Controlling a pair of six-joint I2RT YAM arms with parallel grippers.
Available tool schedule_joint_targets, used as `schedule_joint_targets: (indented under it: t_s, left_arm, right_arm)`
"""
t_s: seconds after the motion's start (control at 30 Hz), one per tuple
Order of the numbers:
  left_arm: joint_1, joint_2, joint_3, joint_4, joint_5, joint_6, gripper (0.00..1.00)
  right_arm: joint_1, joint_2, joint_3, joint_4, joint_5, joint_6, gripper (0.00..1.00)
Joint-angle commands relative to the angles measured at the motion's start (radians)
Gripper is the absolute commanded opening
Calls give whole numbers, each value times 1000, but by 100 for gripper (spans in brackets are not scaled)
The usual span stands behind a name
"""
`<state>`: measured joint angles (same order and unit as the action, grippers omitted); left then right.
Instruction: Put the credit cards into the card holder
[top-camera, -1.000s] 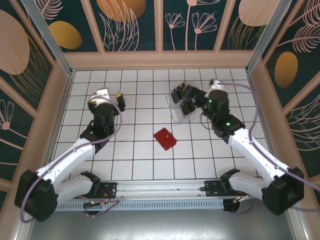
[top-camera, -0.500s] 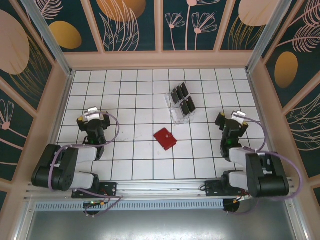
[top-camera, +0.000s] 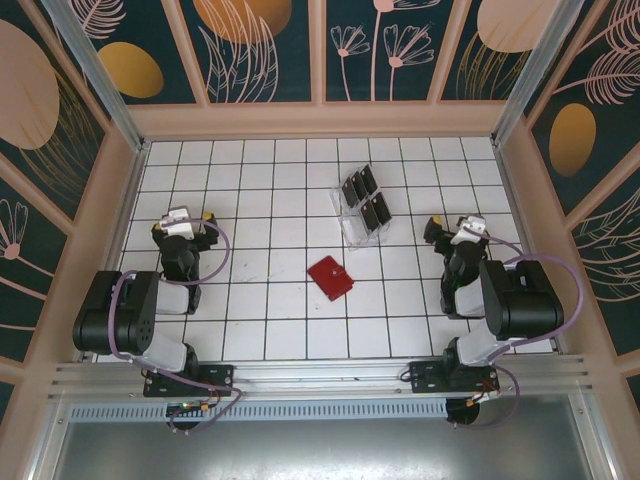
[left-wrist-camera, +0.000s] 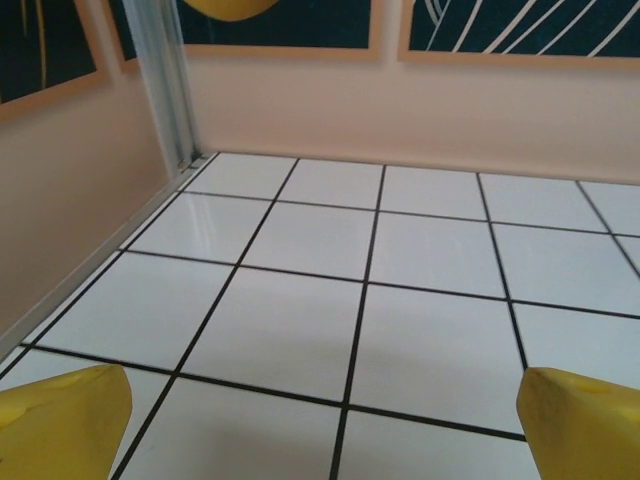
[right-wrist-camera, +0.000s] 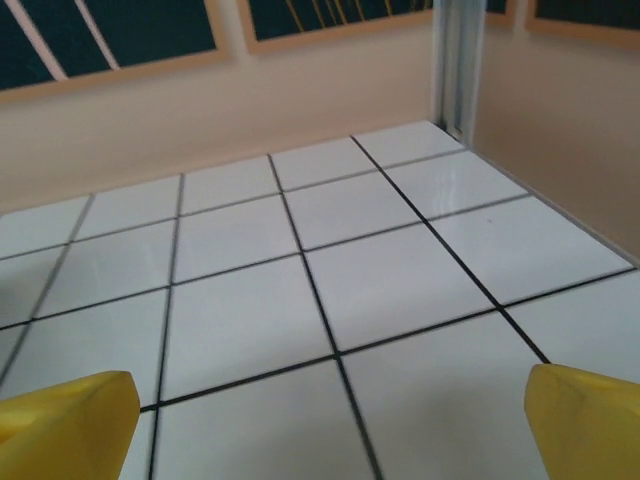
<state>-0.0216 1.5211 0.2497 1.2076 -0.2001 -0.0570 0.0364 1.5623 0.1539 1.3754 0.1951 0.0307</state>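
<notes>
Both arms sit folded close to their bases. Left gripper (top-camera: 184, 222) is at the left side of the tiled table (top-camera: 270, 310), claw wide, nothing between its yellow fingertips (left-wrist-camera: 62, 420). Right gripper (top-camera: 455, 232) is at the right side, likewise wide and empty. I see the card holder (top-camera: 330, 277) lying flat mid-table, red side up, between the arms. The credit cards (top-camera: 362, 196) stand in the clear rack (top-camera: 352, 238) just beyond it, well apart from both grippers
</notes>
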Motion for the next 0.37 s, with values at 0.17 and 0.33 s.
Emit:
schedule_joint_targets:
  t_s: [0.17,0.33]
  left_arm:
    - [4,6,-4,55,44,-17,98]
    - [5,4,-6,56,43,-17,99]
  right_arm:
    - [-78,-2,54,-37,-170,10,99]
    - [-57,1,62,-44,-165,-14,99]
